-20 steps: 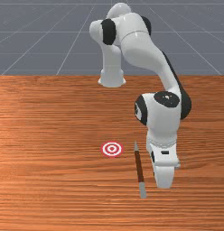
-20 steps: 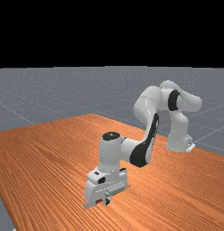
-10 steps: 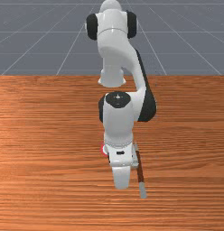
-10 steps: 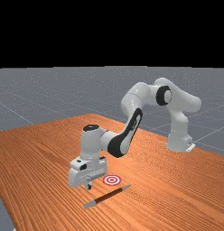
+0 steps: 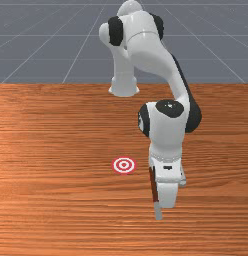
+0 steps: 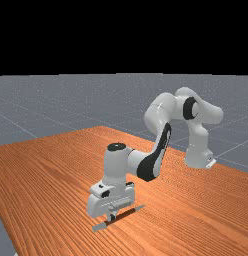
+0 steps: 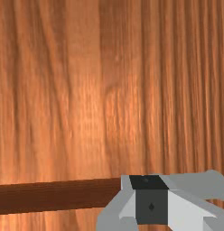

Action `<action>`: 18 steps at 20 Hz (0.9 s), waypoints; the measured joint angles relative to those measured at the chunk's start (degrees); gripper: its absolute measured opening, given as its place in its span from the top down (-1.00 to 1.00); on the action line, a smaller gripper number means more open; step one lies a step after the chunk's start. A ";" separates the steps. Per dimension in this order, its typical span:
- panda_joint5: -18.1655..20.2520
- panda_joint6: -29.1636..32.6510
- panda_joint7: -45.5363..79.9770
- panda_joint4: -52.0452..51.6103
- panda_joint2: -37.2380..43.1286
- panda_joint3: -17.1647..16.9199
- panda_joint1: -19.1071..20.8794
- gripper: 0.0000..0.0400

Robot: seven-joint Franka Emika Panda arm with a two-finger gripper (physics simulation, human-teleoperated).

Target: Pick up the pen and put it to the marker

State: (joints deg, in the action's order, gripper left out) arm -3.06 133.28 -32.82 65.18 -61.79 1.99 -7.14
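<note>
Pen (image 5: 154, 186) flat on the worktop (image 5: 56, 150), low and right of centre in the front view, grey butt (image 5: 158, 212) toward the lower edge. Target marker (image 5: 124, 165) just below mid-frame, off to the pen's left there. Hand (image 5: 167, 187) low over the pen, partly covering it in the front view; in the wrist view, brown barrel (image 7: 55, 196) running in under the hand. Fingers (image 7: 151, 207): cannot tell whether released or clenched, nor whether in contact with the pen.

Probably at the lining-up stage, with lift and carry yet to do. Best to centre over the barrel before any squeeze, with the closing direction square across its length. Then straight down, slowly, low enough for a deep bite without scraping the wood. Squeeze gently and evenly; a slim round barrel, likely to roll or swivel from an off-centre pinch. Short test lift before heading for the marker.
</note>
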 joint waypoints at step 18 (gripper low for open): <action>-0.78 0.16 -21.11 -1.53 -3.13 3.39 10.36 1.00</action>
State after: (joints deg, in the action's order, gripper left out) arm -3.84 133.44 -53.93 63.65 -64.92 5.38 3.22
